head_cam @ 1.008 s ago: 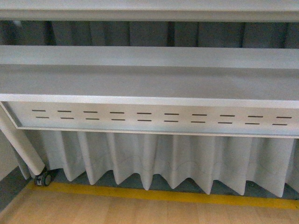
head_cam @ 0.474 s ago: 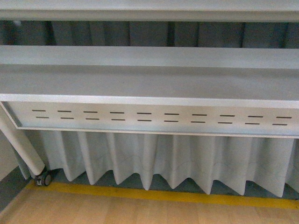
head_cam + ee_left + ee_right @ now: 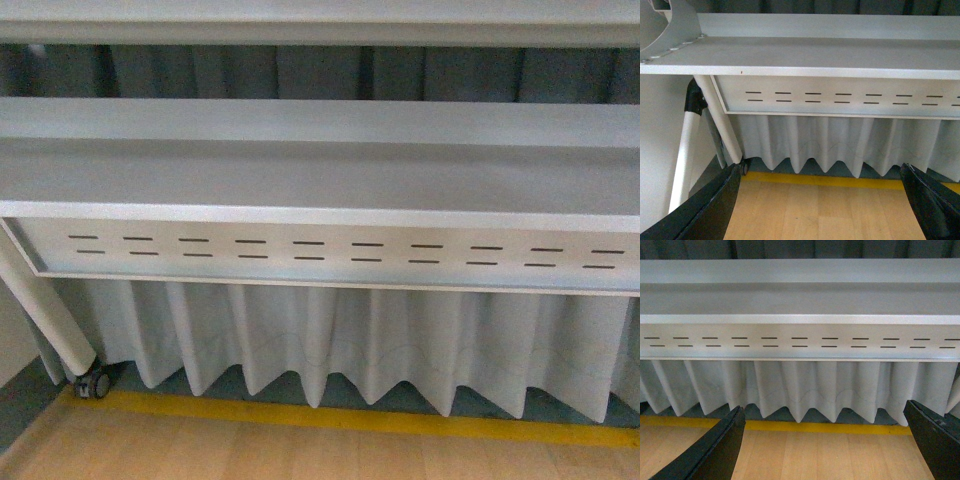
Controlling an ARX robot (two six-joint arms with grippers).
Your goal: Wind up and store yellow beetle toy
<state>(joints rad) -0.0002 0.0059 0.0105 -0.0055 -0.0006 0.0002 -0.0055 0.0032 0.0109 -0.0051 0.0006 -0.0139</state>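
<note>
The yellow beetle toy is out of view in every frame. In the left wrist view my left gripper point(image 3: 822, 207) is open, its black fingers point(image 3: 710, 207) spread wide over bare wooden floor with nothing between them. My right gripper point(image 3: 825, 447) is open too, and its dark fingers point(image 3: 715, 450) frame only wood floor and a yellow line. Neither arm shows in the front view.
A grey table edge point(image 3: 320, 170) with a slotted panel point(image 3: 330, 252) fills the front view. Below it hangs a pleated white curtain point(image 3: 330, 340). A yellow floor stripe point(image 3: 350, 420) runs along the wooden floor. A white table leg with a caster point(image 3: 92, 382) stands at the left.
</note>
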